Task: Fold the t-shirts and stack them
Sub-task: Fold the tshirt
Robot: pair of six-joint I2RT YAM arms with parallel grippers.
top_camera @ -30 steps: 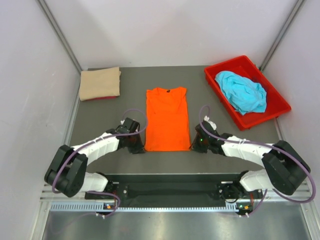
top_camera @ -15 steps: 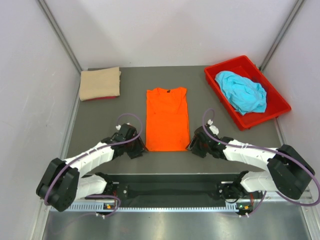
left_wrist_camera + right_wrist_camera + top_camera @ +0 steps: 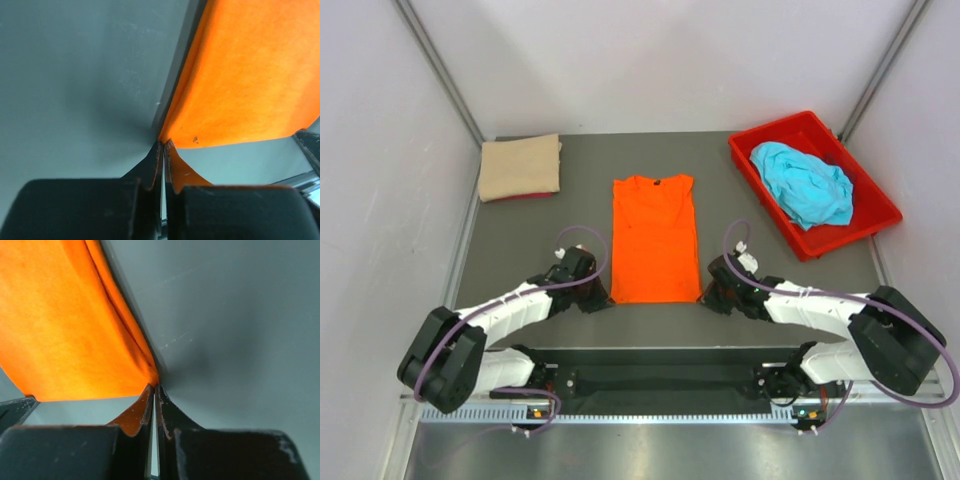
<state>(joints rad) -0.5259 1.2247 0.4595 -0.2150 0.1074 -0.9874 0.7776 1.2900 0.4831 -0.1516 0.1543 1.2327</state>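
Now the left gripper (image 3: pixel 163 145) is pinching the near left hem corner of the orange t-shirt (image 3: pixel 655 240), which is lying flat on the desk (image 3: pixel 540 250) with its long axis running straight away from the arms, collar farthest. The right gripper (image 3: pixel 154 387) is pinching the near right corner likewise, so the shirt is stretching ahead of both, and the fold is likely heading from hem toward collar.
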